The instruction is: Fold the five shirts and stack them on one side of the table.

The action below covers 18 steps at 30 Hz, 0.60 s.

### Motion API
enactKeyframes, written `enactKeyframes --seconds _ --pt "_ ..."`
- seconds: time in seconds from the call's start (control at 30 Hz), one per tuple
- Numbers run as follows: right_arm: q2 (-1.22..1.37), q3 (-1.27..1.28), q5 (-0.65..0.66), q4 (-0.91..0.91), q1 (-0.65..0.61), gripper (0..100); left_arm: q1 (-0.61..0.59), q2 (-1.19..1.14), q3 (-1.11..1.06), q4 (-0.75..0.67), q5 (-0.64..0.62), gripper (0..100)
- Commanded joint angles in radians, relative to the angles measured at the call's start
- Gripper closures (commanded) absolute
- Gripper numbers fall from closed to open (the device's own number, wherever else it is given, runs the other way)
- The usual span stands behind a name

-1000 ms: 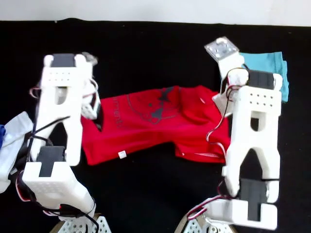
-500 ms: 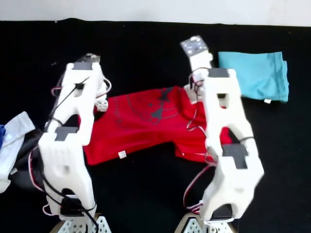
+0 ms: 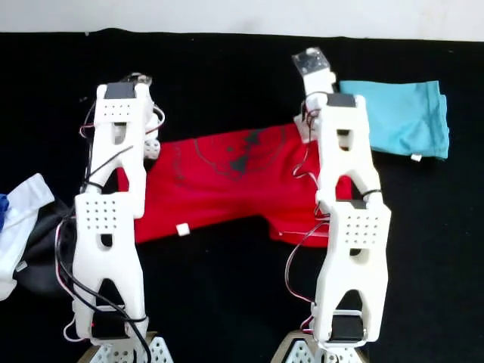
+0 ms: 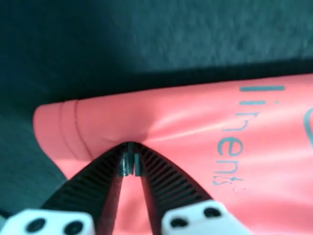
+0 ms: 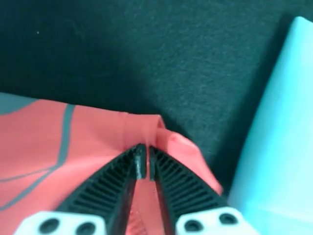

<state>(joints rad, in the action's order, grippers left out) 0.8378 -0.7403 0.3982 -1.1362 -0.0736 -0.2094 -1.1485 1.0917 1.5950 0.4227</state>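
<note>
**Both grippers pinched on the red shirt's far edge**

The red shirt (image 3: 227, 189) lies spread across the middle of the black table (image 3: 227, 68), its long axis running from 9 to 3 o'clock. The left gripper (image 4: 129, 164) has its fingers clenched on the fabric at the shirt's 10 o'clock corner, just inside the stitched hem. The right gripper (image 5: 144, 161) is likewise clamped on the shirt's far edge at about 1 o'clock, where the cloth bunches into a small fold.

A folded teal shirt (image 3: 401, 117) sits at 2 o'clock, just beside that pinched corner, with a narrow strip of bare table between them. At 9 o'clock, against the table's edge, a white garment (image 3: 23, 204) lies heaped on something dark.

Bare table stretches beyond the shirt's far edge toward 12 o'clock, and more lies at 6 o'clock between the two arm bases. A white tag (image 3: 182, 229) shows on the shirt's near edge.
</note>
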Motion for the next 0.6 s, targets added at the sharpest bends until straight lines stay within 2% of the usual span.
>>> enactKeyframes --seconds 0.0,0.2,0.33,0.47,0.57 --pt "-0.015 -0.171 -0.012 -0.14 0.016 96.6 -0.077 -0.116 0.26 0.014 0.025 99" --pt "-0.015 -0.432 -0.012 -0.433 0.018 96.6 -0.082 -0.14 0.493 0.141 0.018 99" --pt "-0.008 -0.598 -0.012 -0.541 0.016 96.6 -0.07 -0.093 0.553 0.181 0.015 99" --pt "-0.016 -0.71 -0.015 -0.631 -0.002 96.6 -0.07 0.035 0.427 0.187 -0.032 99" --pt "-0.019 -0.771 -0.015 -0.631 -0.004 96.6 -0.07 0.223 0.145 0.187 -0.054 99"
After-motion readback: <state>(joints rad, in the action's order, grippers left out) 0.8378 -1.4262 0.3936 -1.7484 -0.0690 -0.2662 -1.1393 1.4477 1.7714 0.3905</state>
